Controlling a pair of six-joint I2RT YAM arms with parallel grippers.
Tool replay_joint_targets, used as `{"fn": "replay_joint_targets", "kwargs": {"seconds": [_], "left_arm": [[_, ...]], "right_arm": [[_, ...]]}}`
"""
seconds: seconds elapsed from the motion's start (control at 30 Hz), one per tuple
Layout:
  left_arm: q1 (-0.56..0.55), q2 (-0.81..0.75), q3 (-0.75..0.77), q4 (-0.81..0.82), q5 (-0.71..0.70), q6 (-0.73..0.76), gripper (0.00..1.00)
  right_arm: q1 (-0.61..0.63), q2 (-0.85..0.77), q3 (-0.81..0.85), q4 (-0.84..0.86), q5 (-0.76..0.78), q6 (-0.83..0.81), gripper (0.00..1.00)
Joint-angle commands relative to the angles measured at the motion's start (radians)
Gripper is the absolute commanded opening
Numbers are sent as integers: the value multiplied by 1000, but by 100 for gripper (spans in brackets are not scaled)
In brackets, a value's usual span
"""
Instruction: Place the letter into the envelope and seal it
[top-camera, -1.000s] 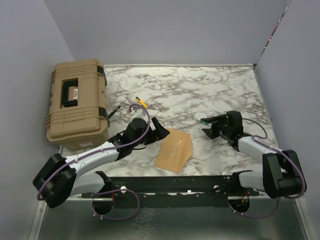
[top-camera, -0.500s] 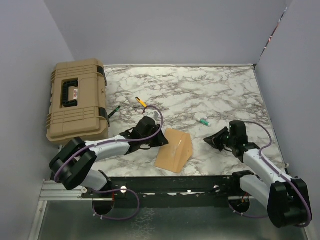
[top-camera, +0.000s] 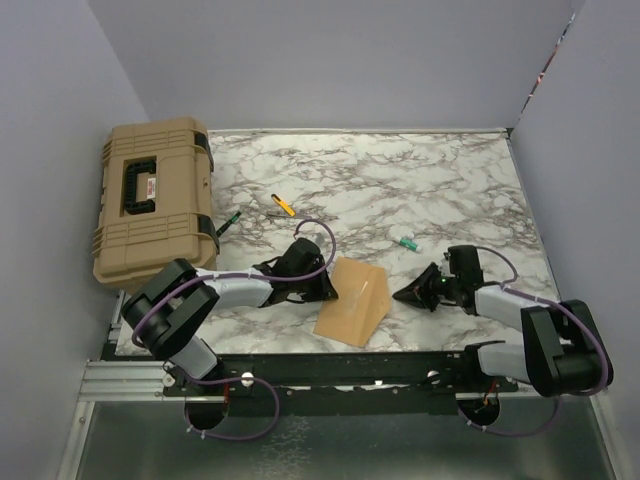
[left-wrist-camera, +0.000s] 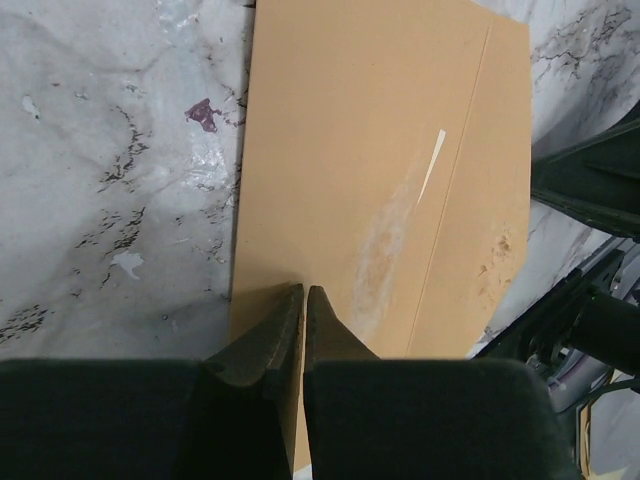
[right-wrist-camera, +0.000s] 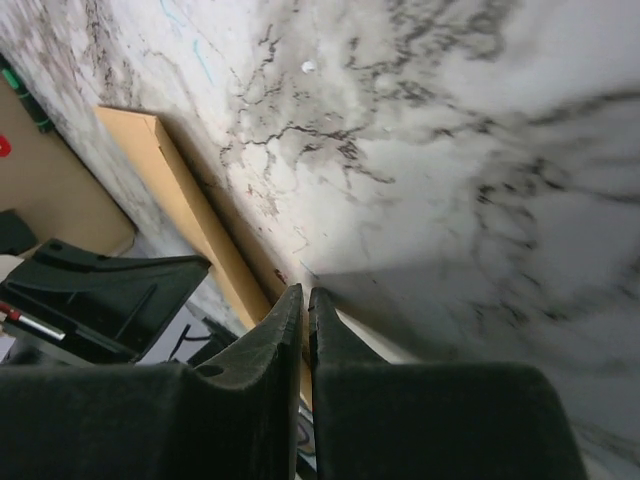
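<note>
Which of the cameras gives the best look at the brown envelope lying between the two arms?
The left wrist view: the tan envelope fills most of the frame, with its fold line and scuffed surface clear. The top view shows the envelope almost whole but small. The right wrist view catches only a thin edge of it.

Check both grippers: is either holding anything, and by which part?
Nothing looks held. The left gripper is shut with its tips over an edge of the envelope; the right gripper is shut beside its opposite edge.
</note>
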Motion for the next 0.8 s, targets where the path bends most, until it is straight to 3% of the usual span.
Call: {"fn": "replay_joint_targets", "kwargs": {"seconds": [0.0,0.27,0.77], "left_arm": [[-12,46,-7,-71,-8,-6,5],[-16,61,0,-80,-12,-4,4],[-17,66,9,-80,-7,-1,3]], "right_arm": [[16,99,-6,159,-142,-19,9],[61,198,1,384,-317,22,9],[203,278,153,265,-172,-33,9]]}}
